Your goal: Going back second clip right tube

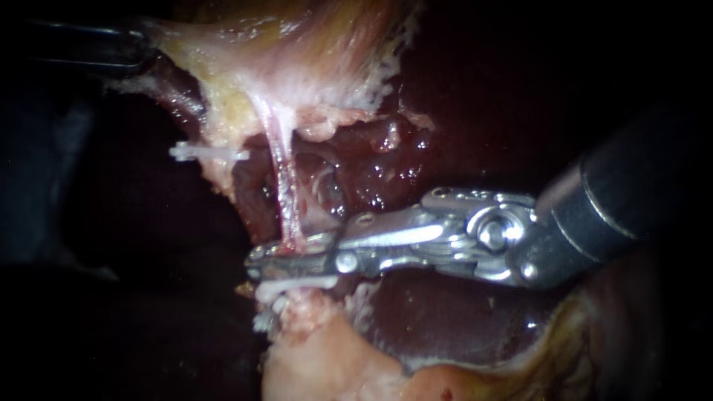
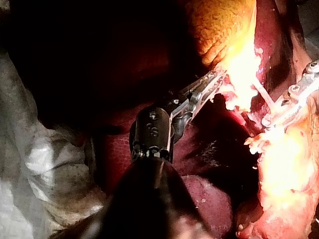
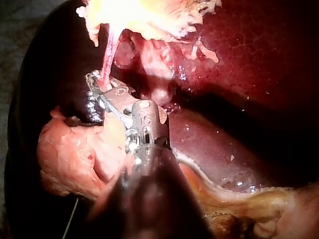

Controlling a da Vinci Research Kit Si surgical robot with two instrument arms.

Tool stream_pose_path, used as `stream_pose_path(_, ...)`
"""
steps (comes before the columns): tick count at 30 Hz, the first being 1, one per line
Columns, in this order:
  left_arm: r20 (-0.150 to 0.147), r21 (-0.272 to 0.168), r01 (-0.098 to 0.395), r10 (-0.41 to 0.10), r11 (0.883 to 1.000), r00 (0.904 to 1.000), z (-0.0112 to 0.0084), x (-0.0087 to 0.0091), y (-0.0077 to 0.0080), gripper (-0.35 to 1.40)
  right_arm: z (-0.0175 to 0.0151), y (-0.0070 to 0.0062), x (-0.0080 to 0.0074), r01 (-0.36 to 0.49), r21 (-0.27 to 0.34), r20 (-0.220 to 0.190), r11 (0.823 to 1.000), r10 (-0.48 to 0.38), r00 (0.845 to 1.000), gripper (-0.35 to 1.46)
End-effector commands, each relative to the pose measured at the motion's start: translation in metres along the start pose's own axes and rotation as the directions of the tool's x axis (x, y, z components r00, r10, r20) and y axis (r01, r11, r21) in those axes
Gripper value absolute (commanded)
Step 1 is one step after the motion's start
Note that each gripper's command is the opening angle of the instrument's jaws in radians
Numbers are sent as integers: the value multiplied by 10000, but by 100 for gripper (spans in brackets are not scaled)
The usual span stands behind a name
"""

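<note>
Dark red liver (image 1: 445, 327) backs the field. A white clip (image 1: 297, 284) sits across the near end of the right tube (image 1: 282, 178), its long axis left-right, free end pointing left. Just beyond it my right instrument (image 1: 260, 263) straddles the tube, jaws narrowly apart. My left instrument (image 2: 217, 79), far left, clamps pale tissue (image 1: 223, 44). A crooked withdrawal could snag the clip or tear the taut tube.

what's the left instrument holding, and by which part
The left instrument holds the pale tissue above the tube, by its edge.
</note>
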Motion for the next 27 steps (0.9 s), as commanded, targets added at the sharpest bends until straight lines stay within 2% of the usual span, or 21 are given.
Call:
stream_pose_path(1,3,9,-15,15,10000,10000,0,0,0,-35,0,0,0,3,4,1,10000,-3,10000,-35)
stream_pose_path(4,4,9,-15,15,10000,10000,0,0,0,-35,1,0,-1,-100,98,66,9999,99,9999,-35)
stream_pose_path(6,3,9,-15,15,10000,10000,0,0,0,-35,1,1,-2,-57,239,61,9997,55,10000,-5)
stream_pose_path(8,3,11,-15,15,10000,10000,1,0,0,-35,4,1,-3,33,573,-205,9983,-21,9998,36)
stream_pose_path(12,-1,17,-18,18,10000,10000,1,-1,0,-35,13,3,-4,276,1408,-689,9896,-180,9975,42)
stream_pose_path(13,-1,17,-18,18,10000,10000,1,-1,0,-35,15,3,-5,313,1460,-722,9888,-209,9972,43)
stream_pose_path(17,-3,22,-18,18,10000,10000,1,-1,1,-35,24,8,-11,399,1205,-871,9919,-295,9958,44)
stream_pose_path(20,-19,58,-21,21,10000,10000,2,-2,1,-35,27,17,-15,1161,688,-844,9909,-1102,9903,44)
stream_pose_path(24,-13,33,-32,32,10000,10000,5,-5,2,-35,24,32,-15,2313,-309,-459,9724,-2326,9715,46)
stream_pose_path(27,-10,20,-40,40,10000,10000,7,-7,2,-35,17,41,-16,2874,-751,-156,9549,-2893,9571,47)
